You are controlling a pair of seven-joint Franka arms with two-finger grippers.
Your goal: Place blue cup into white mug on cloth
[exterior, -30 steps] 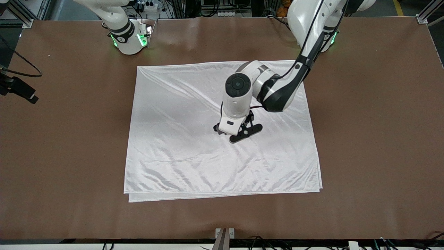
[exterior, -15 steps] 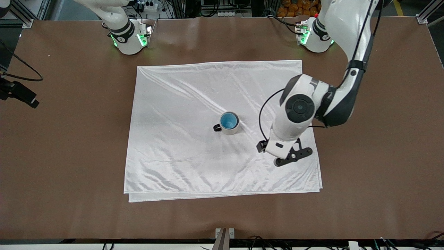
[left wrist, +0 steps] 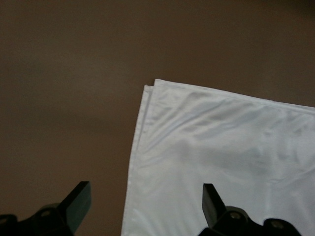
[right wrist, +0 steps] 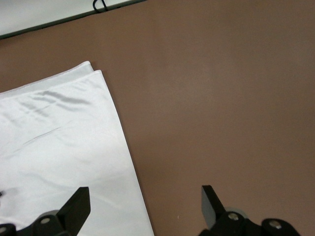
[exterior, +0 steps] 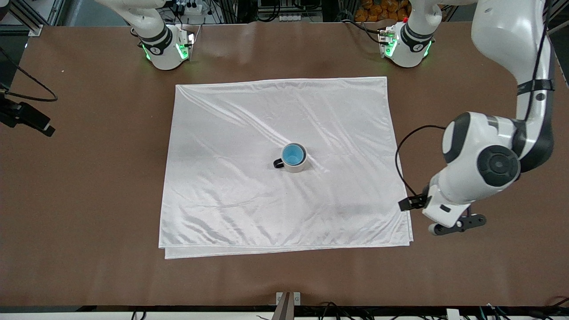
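Nesting inside the white mug (exterior: 294, 158), the blue cup (exterior: 293, 154) sits upright at the centre of the front view, its light-blue interior showing within the mug's cream rim; the mug's black handle points toward the right arm's end of the table. Mug and cup stand on the cloth (exterior: 231, 186), a large wrinkled white sheet filling the middle of the frame, its doubled edge along the lower margin. Table (exterior: 89, 200): brown, surrounding the cloth on all sides. Left gripper (exterior: 458, 223): lower right of the front view, over bare table just beside the cloth's corner, well apart from mug and cup; fingers (left wrist: 78, 199) spread wide and holding nothing, the cloth corner visible between them. Right gripper (right wrist: 142, 206): waiting, seen at the far left edge of the front view, likewise spread wide and empty over a cloth edge.
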